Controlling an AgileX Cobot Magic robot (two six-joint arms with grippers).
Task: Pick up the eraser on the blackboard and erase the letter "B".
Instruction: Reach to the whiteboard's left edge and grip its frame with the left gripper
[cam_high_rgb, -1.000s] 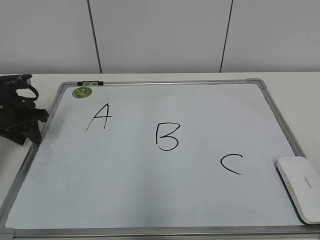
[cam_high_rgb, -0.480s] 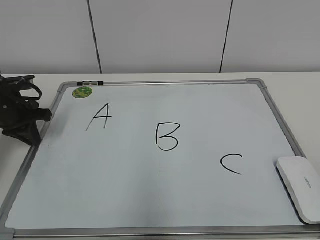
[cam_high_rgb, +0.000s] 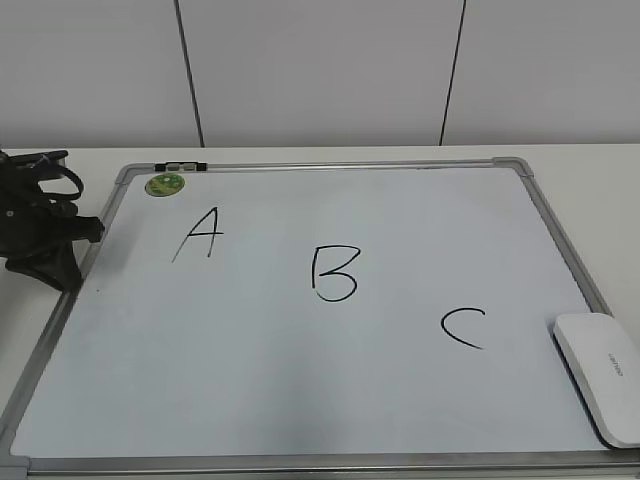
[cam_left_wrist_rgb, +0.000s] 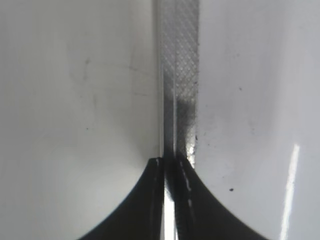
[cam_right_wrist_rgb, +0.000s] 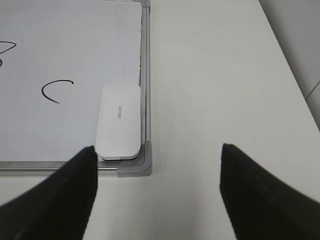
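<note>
Nothing done yet: eraser (cam_high_rgb: 600, 376) untouched near desk's right front corner, B (cam_high_rgb: 334, 273) intact; right claw (cam_right_wrist_rgb: 157, 192) apart, left claw (cam_left_wrist_rgb: 171, 162) together.

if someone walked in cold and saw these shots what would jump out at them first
The big whiteboard fills the table, with black letters running diagonally across it: A at upper left, B in the middle, C at lower right. A white eraser lies in the board's near right corner. The left gripper, shut, sits at the board's left frame, and the right gripper hangs open well above the table.
</note>
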